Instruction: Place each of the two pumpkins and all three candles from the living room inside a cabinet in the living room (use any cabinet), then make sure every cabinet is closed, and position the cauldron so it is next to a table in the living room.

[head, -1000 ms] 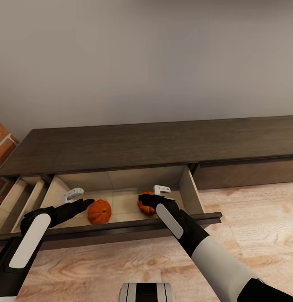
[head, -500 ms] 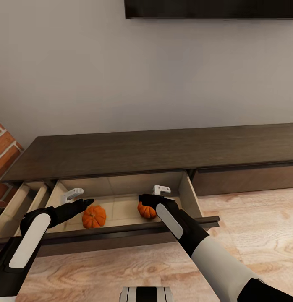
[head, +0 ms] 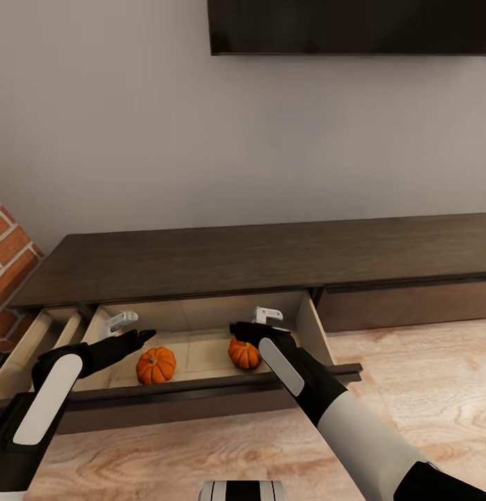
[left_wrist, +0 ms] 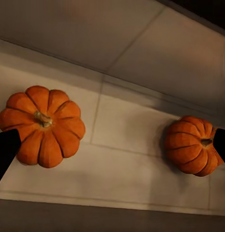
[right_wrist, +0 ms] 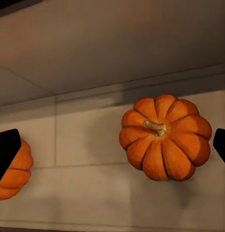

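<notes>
The cabinet (head: 257, 254) is a long low dark-brown unit with one wide drawer (head: 201, 332) pulled out. Two orange pumpkins lie on the drawer's pale floor, one at the left (head: 156, 365) (left_wrist: 42, 125) (right_wrist: 10, 169) and one at the right (head: 244, 353) (left_wrist: 192, 145) (right_wrist: 165, 137). My left gripper (head: 135, 327) (left_wrist: 112, 147) hangs open above the left pumpkin, holding nothing. Above the right pumpkin my right gripper (head: 253, 321) (right_wrist: 112, 147) is also open and empty. In both wrist views the black fingertips stand far apart at the picture's edges.
A second drawer (head: 34, 344) stands open at the far left, beside the red-brick fireplace (head: 10, 271). A closed drawer front (head: 410, 303) lies to the right. A dark wall TV (head: 351, 26) hangs above. Light wood-plank floor (head: 424, 390) runs in front.
The whole view has shifted upward, bringing the TV into sight. Both grippers now stand higher above the pumpkins, which have shifted a little in the drawer.
</notes>
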Robot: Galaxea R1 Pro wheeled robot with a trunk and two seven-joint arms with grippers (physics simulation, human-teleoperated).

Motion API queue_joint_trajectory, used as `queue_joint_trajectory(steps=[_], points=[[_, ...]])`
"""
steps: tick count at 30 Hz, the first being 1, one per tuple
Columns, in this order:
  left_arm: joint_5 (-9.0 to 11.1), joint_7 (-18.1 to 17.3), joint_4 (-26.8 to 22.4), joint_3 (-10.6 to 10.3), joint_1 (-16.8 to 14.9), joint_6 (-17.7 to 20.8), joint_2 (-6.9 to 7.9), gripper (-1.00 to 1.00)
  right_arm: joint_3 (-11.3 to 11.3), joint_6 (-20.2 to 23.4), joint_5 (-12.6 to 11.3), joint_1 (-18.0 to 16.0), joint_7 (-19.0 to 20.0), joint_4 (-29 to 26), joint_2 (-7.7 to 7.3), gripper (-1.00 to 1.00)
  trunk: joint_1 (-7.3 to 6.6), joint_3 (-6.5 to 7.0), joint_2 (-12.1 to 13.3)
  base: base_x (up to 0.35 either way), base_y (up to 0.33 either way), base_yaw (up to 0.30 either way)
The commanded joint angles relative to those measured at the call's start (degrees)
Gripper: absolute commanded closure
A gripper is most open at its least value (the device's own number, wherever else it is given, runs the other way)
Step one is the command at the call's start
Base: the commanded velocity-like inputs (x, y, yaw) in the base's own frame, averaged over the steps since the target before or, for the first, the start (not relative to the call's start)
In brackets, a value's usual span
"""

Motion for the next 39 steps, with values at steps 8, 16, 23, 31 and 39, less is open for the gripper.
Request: queue_joint_trajectory(steps=[8, 16, 23, 31, 39], points=[[0.7, 0.8, -0.1, 1.0, -0.1, 0.1, 0.28, -1.0, 0.1, 0.1, -0.5, -0.1, -0.5, -0.1, -0.1, -1.0, -0.21, 1.73, 0.1, 0.0, 0.0, 0.0], [0.8, 0.7, -0.1, 3.8, -0.1, 0.4, 0.02, -1.0, 0.1, 0.1, -0.7, -0.1, -0.5, -0.1, -0.11, -1.0, -0.42, 3.5, 0.2, 0.0, 0.0, 0.0], [0.8, 0.8, -0.1, 4.0, -0.2, 0.5, -0.09, -1.0, 0.1, 0.0, -0.8, -0.1, -0.5, 0.0, -0.11, -1.0, -0.6, 5.05, 0.3, 0.0, 0.0, 0.0], [1.0, 0.8, -0.1, 4.0, -0.3, 0.8, -0.12, -1.0, 0.1, 0.0, -0.8, -0.1, -0.5, 0.0, -0.11, -1.0, -0.81, 6.83, 0.4, -0.04, 0.0, 0.0], [0.9, 0.8, -0.1, 4.0, -0.3, 0.8, -0.11, -1.0, 0.0, 0.0, -0.8, 0.0, -0.5, 0.0, -0.11, -1.0, -1.01, 8.6, 0.5, -0.112, 0.007, 0.0]])
